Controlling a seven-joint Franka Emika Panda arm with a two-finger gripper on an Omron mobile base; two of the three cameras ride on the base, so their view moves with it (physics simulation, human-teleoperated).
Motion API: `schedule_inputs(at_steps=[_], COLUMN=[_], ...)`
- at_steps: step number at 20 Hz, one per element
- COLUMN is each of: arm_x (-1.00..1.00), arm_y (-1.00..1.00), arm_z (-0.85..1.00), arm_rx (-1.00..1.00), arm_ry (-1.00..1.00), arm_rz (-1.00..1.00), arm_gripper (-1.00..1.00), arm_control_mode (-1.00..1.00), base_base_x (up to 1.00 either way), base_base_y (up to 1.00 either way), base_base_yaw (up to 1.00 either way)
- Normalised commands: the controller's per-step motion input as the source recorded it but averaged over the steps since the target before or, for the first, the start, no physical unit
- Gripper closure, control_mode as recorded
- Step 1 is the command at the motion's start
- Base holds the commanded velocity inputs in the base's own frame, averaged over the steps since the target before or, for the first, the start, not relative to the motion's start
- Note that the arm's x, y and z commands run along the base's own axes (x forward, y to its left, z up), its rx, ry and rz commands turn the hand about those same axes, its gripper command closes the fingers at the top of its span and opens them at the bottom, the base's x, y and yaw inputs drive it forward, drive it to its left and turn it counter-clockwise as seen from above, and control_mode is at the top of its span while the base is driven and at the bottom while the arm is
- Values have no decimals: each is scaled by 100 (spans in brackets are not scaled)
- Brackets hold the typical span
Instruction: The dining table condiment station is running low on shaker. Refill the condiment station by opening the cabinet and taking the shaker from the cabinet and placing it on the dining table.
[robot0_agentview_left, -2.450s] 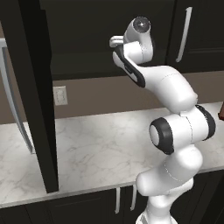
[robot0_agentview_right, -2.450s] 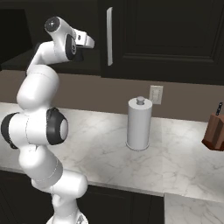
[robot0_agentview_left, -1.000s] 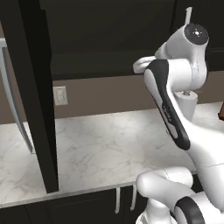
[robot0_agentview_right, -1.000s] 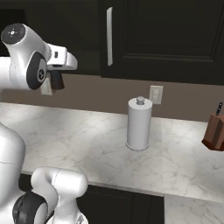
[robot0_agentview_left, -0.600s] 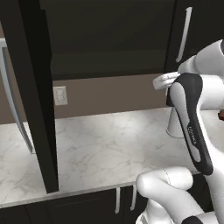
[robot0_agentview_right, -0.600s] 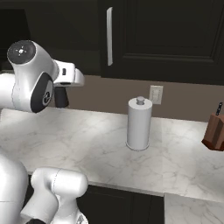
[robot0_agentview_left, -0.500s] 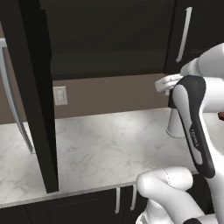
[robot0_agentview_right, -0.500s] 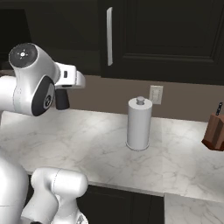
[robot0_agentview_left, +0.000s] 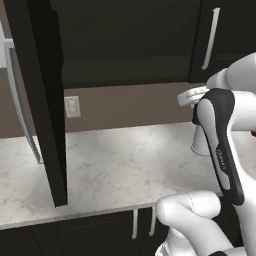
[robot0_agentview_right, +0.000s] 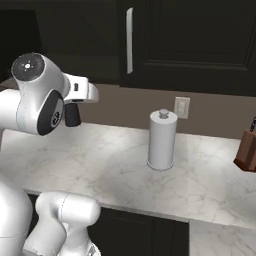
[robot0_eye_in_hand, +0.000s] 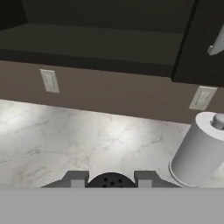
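- Since 2.5 s ago, the arm has been swung down from the cabinet front, and the tool (robot0_agentview_right: 73, 115) has been lowered somewhat, still well above the marble counter (robot0_agentview_right: 115, 165); over the last half second it has been shifted only slightly.
- A dark object is seen at the tool in the right base view, and a round dark perforated top (robot0_eye_in_hand: 110, 180) is seen between the two grey finger tips in the hand view, so the tool appears clenched on a shaker.
- The cabinet (robot0_agentview_left: 130, 40) is left open: its door (robot0_agentview_left: 42, 100) is swung out toward the camera in the left base view, with the long silver bar handle (robot0_agentview_left: 17, 100) at its edge.
- A white paper towel roll (robot0_agentview_right: 162, 140) is stood upright on the counter, well apart from the tool.
- A knife block (robot0_agentview_right: 247, 147) is seen at the right edge.
- Small lettering is printed on the arm's dark link (robot0_agentview_left: 220, 150), but it cannot be read.
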Motion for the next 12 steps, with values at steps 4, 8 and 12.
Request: schedule_inputs(at_steps=[4,8,12], arm_x=[0,0,0], arm_y=[0,0,0], arm_z=[0,0,0], arm_rx=[0,0,0], arm_ry=[0,0,0], arm_rz=[0,0,0], arm_gripper=[100,100,100], arm_control_mode=[100,100,100], base_base_x=[-77,-90,-72], base_base_y=[0,2,21], base_base_yaw=[43,59,72])
